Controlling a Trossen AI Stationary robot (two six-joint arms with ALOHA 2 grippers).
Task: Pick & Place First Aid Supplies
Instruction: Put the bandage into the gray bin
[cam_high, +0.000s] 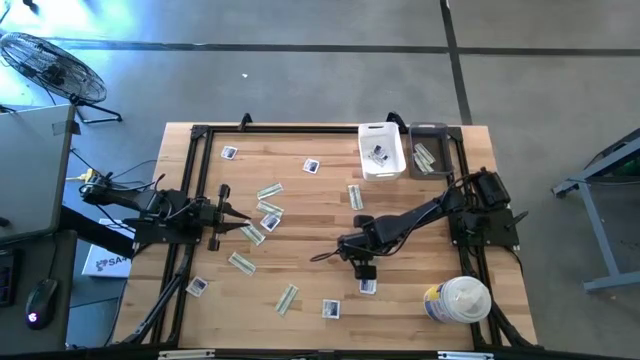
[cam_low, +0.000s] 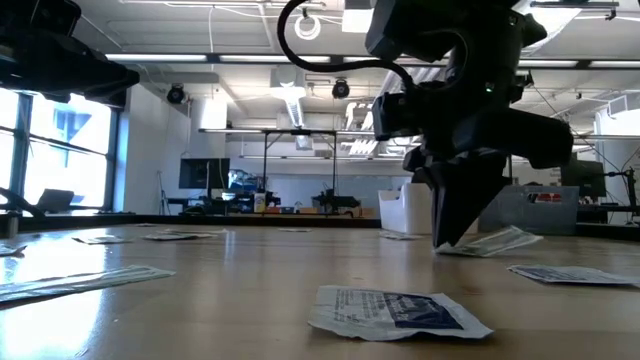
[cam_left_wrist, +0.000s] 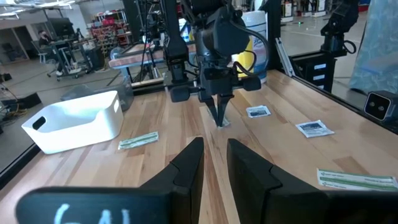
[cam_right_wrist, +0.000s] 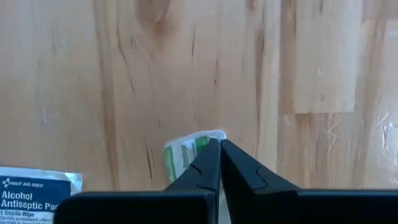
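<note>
Looking down from the high view, I see the right claw (cam_high: 357, 262) low over the middle of the wooden desk (cam_high: 320, 215), its two fingers pressed together. In the right wrist view the fingertips (cam_right_wrist: 214, 155) meet on the end of a narrow green-and-white strip packet (cam_right_wrist: 184, 153), so the claw is clamped on this packet, which lies flat on the wood. Just beside it lies a square alcohol antiseptic wipe packet (cam_right_wrist: 34, 190), not touched.

The left claw (cam_high: 240, 216) waits on the left side of the desk, its fingers (cam_left_wrist: 186, 168) a little apart with nothing between them.

The other first aid supplies (cam_high: 270, 210) are scattered over the desk, square white ones and green strips, some of them close together in front of the left claw. At the far edge stands a white bin (cam_high: 381, 152) with some packets inside, and touching its side a grey bin (cam_high: 432, 152) with strips in it. A big white canister (cam_high: 459, 300) stands near the front right corner.
</note>
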